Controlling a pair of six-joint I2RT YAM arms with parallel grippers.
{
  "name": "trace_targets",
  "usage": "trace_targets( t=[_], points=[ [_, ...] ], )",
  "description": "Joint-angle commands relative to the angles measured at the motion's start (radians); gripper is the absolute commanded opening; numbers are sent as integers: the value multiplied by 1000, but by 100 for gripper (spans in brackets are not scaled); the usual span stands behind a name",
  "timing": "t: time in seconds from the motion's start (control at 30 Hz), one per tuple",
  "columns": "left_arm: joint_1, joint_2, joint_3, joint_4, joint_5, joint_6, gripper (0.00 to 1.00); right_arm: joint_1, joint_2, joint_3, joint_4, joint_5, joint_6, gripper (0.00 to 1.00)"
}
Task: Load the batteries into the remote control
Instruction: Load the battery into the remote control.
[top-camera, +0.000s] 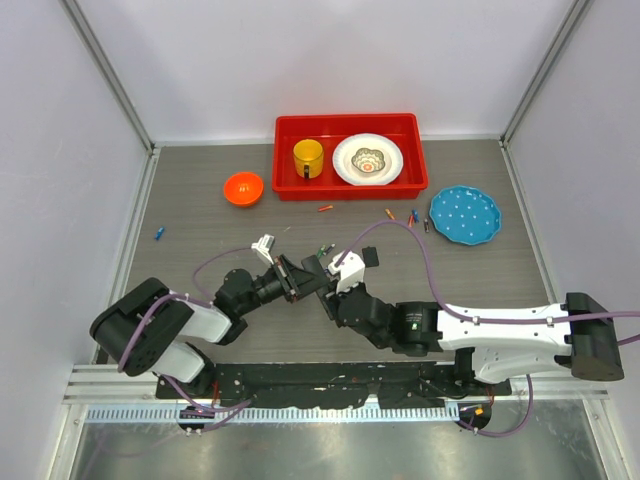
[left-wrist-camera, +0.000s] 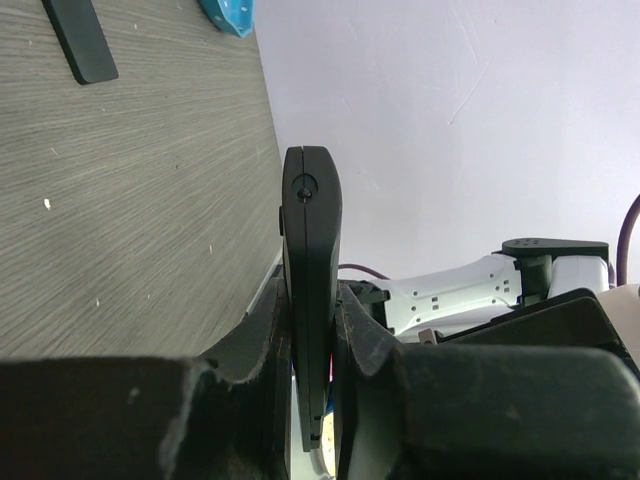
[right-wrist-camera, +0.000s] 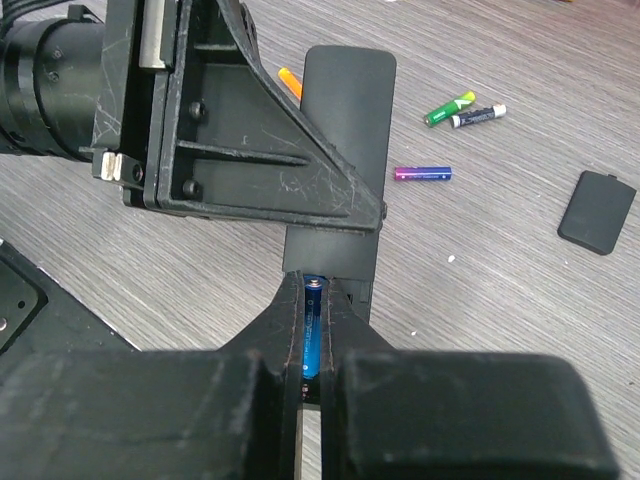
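My left gripper (top-camera: 297, 278) (left-wrist-camera: 312, 312) is shut on the black remote control (left-wrist-camera: 310, 240), holding it edge-on above the table. In the right wrist view the remote (right-wrist-camera: 348, 110) shows with its open compartment end toward my right gripper (right-wrist-camera: 313, 292). That gripper (top-camera: 328, 283) is shut on a blue battery (right-wrist-camera: 313, 335), whose tip sits at the compartment's edge. Loose batteries lie on the table: green (right-wrist-camera: 447, 108), black-and-white (right-wrist-camera: 478, 116), purple (right-wrist-camera: 422, 173) and orange (right-wrist-camera: 289, 82). The black battery cover (right-wrist-camera: 596, 210) (top-camera: 370, 257) lies apart.
A red tray (top-camera: 285, 160) at the back holds a yellow mug (top-camera: 308, 157) and a white dish (top-camera: 368, 160). An orange bowl (top-camera: 243, 187) stands to its left and a blue plate (top-camera: 465, 214) to its right. More batteries lie near the tray (top-camera: 325, 208) and far left (top-camera: 159, 234).
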Motion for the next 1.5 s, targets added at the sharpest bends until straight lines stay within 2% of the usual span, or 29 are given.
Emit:
trace_targets(
  t=[0.0,0.4,0.77,0.9,1.47],
  points=[
    [-5,-47,28,259,-36,23,0,12,4,50,-19,3,37,1],
    [-5,-108,23,259,-81,85,0,13,73,131,-153,-72,101,1],
    [-5,-159,2,259,-98,91,0,13,133,160,-171,-86,134,1],
    [-5,-173,-6,259,-104,94,0,13,135,160,-177,-87,146,7],
    [-5,-162,-23,257,-98,105,0,13,126,202,-220,-43,169,20]
  ],
)
